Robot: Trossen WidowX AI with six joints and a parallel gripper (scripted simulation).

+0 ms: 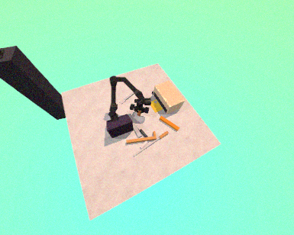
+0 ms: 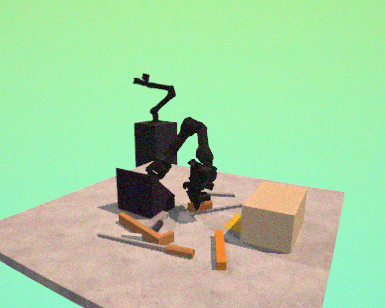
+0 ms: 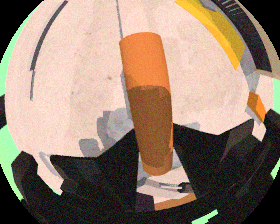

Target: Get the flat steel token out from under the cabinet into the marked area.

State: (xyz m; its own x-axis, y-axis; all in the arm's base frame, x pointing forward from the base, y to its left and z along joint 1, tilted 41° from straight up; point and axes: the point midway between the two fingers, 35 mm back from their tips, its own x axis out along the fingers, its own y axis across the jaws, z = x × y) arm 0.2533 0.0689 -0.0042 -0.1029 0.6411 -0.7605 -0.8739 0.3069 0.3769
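My gripper (image 1: 139, 112) (image 2: 198, 204) (image 3: 152, 129) is shut on the orange handle (image 2: 205, 205) (image 3: 146, 60) of a tool, low over the table. The tool's thin grey rod (image 2: 224, 208) (image 3: 119, 17) runs out ahead of the handle. The tan cabinet (image 1: 169, 93) (image 2: 268, 215) stands to one side of the gripper, with its dark slotted front (image 3: 256, 42) in the wrist view. The yellow marked area (image 1: 156, 106) (image 2: 233, 222) (image 3: 225, 39) lies in front of it. A small grey patch shows on the yellow at the wrist view's top edge; I cannot tell whether it is the token.
An orange bar (image 1: 169, 123) (image 2: 220, 250) (image 3: 257, 106) lies near the cabinet. A dark block (image 1: 120, 127) (image 2: 137, 193) stands near the arm's base. An angled orange piece (image 1: 140, 141) (image 2: 139, 227) and another orange-handled rod (image 1: 163, 135) (image 2: 179, 250) lie nearby. A thin rod (image 2: 222, 195) (image 3: 47, 36) lies behind.
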